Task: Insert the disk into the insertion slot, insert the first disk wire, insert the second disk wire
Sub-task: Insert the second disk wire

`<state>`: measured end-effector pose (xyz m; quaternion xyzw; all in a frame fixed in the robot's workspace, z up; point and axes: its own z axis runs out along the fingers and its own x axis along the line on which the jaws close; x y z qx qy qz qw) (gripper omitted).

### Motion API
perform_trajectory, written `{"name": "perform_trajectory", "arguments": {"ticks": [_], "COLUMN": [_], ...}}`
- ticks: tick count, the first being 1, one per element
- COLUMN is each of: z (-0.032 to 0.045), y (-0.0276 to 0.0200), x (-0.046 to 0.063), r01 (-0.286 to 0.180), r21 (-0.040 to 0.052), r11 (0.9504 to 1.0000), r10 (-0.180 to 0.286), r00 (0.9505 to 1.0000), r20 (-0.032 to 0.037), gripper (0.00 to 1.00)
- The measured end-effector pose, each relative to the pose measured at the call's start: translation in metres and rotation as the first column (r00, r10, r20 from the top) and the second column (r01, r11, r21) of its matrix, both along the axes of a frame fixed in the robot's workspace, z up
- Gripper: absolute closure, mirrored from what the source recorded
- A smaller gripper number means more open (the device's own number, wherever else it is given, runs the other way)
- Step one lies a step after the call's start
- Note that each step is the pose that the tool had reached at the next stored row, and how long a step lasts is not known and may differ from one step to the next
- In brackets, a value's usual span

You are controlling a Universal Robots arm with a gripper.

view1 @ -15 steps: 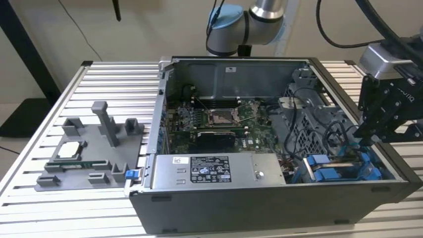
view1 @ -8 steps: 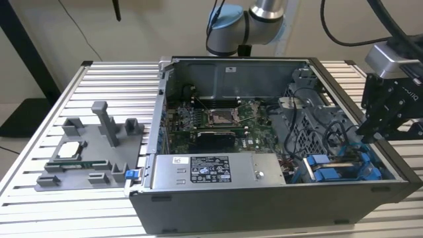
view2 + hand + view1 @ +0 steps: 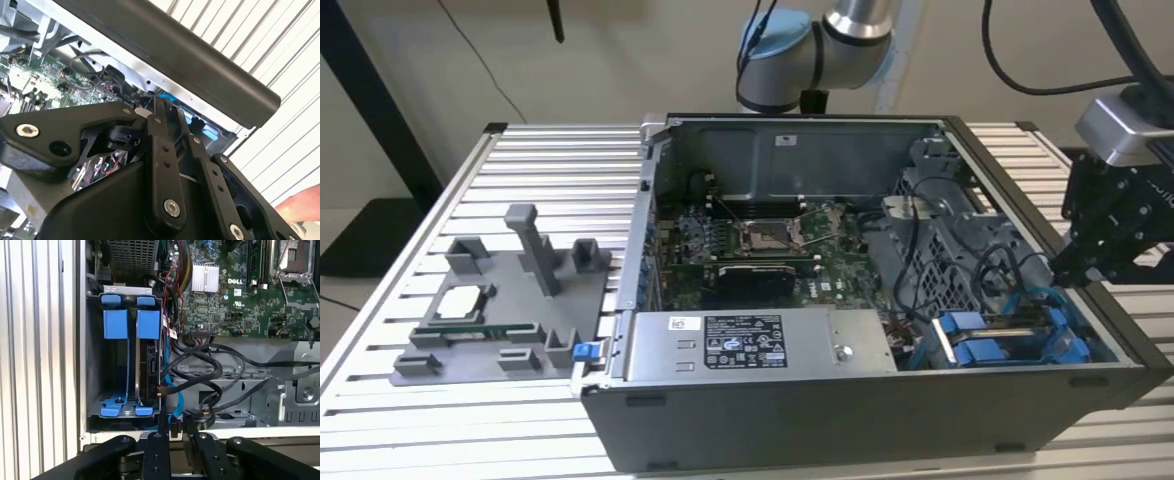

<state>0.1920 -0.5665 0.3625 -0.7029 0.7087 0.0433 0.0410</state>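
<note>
The disk point(image 3: 150, 365) stands on edge in the drive cage point(image 3: 95, 355), in the slot nearer the motherboard, held in its blue carrier point(image 3: 148, 322). Beside it, another blue carrier point(image 3: 115, 322) fills the outer slot. In the exterior view the cage with the disk point(image 3: 994, 345) sits in the case's near corner at the exterior view's right. A blue wire point(image 3: 176, 402) runs from the disk's end to a small black connector point(image 3: 174, 429). My gripper point(image 3: 175, 436) is shut on that connector, just outside the case wall. The gripper point(image 3: 1083, 268) hangs over the case's rim.
Black cables point(image 3: 220, 370) loop across the metal bracket next to the cage. The grey power-supply box point(image 3: 747, 345) lies along the case's near side, the motherboard point(image 3: 761, 240) behind it. A grey fixture point(image 3: 507, 300) with parts stands on the slatted table at the exterior view's left.
</note>
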Motion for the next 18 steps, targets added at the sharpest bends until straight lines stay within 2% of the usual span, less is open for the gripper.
{"name": "perform_trajectory", "arguments": {"ticks": [2,3,6,7,11,14,18], "z": [-0.0016,-0.0020,-0.0028,-0.0035,-0.0068,-0.0075,-0.0045], "y": [0.0000,0.0000,0.0000,0.0000,0.0000,0.0000,0.0000], "x": [0.0014,0.0016,0.0017,0.0017,0.0018,0.0017,0.0016], "r01": [0.000,0.000,0.000,0.000,0.000,0.000,0.000], "r21": [0.0055,0.0118,0.0383,0.0435,0.0465,0.0536,0.0552], "r11": [1.0000,0.9999,0.9993,0.9991,0.9989,0.9986,0.9985], "r10": [0.000,0.000,0.000,0.000,0.000,0.000,0.000], "r00": [1.0000,1.0000,1.0000,1.0000,1.0000,1.0000,1.0000], "r20": [-0.0003,-0.0005,-0.0019,-0.0020,-0.0019,-0.0019,-0.0032], "gripper": [0.00,0.00,0.00,0.00,0.00,0.00,0.00]}}
